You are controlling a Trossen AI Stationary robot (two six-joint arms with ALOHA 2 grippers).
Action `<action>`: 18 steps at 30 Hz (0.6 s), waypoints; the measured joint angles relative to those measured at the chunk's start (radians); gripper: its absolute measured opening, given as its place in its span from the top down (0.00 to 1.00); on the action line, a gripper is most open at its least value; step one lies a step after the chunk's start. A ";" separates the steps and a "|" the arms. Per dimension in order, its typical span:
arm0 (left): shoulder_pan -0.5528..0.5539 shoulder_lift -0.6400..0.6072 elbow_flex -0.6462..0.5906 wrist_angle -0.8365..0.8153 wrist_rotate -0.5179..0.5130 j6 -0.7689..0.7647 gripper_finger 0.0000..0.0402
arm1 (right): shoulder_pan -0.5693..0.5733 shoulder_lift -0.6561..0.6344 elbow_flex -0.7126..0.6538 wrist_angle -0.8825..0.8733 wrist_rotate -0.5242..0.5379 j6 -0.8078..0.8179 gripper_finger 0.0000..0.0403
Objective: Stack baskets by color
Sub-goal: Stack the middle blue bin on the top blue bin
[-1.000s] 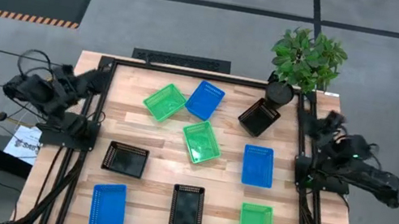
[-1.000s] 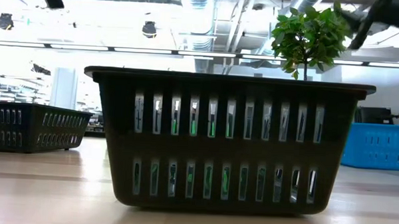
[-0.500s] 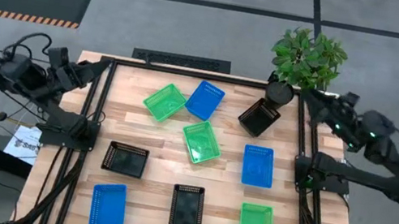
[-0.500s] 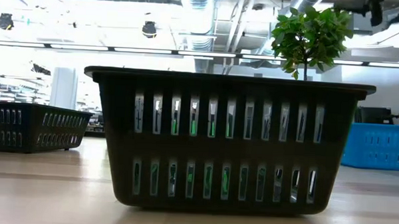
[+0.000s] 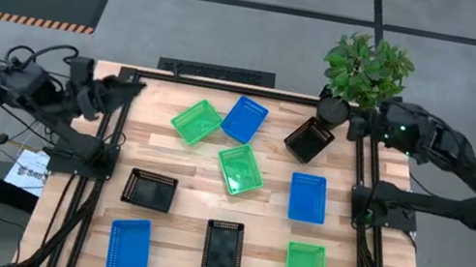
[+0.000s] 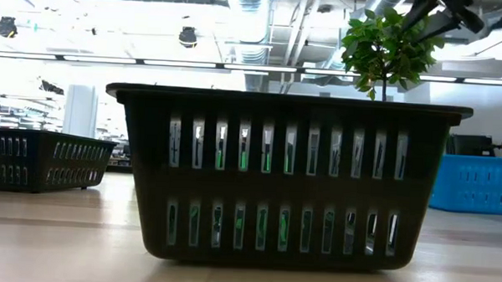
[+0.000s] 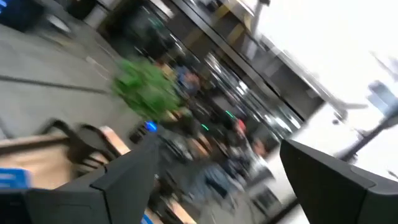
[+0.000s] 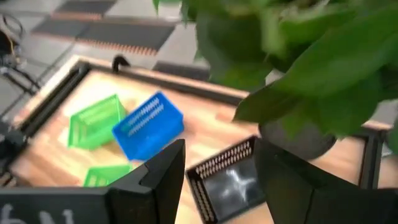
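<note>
Still unstacked, nine shallow mesh-bottomed baskets [image 5: 239, 170] lie scattered singly over the wooden table [image 5: 178, 251]: three green, three blue, three black. Both grippers hold nothing, fingers apart: left gripper [image 5: 134, 85] at the table's left edge, right gripper [image 5: 357, 125] beside the plant [image 5: 367, 68].

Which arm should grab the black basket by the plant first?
Right, probably. The right gripper hovers open beside the plant, close to that black basket. The left gripper is open at the table's far-left edge.
</note>
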 joint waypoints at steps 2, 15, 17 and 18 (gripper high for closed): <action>0.011 0.041 0.029 -0.003 0.056 -0.010 0.19 | -0.005 0.012 0.001 -0.029 -0.034 0.017 0.47; 0.336 0.244 0.208 -0.214 0.369 -0.083 0.19 | -0.007 0.080 0.000 -0.188 -0.096 0.215 0.47; 0.419 0.280 0.214 -0.262 0.454 -0.097 0.19 | 0.001 0.095 0.000 -0.216 -0.111 0.250 0.47; 0.460 0.300 0.214 -0.283 0.494 -0.098 0.19 | 0.009 0.104 0.000 -0.230 -0.114 0.270 0.47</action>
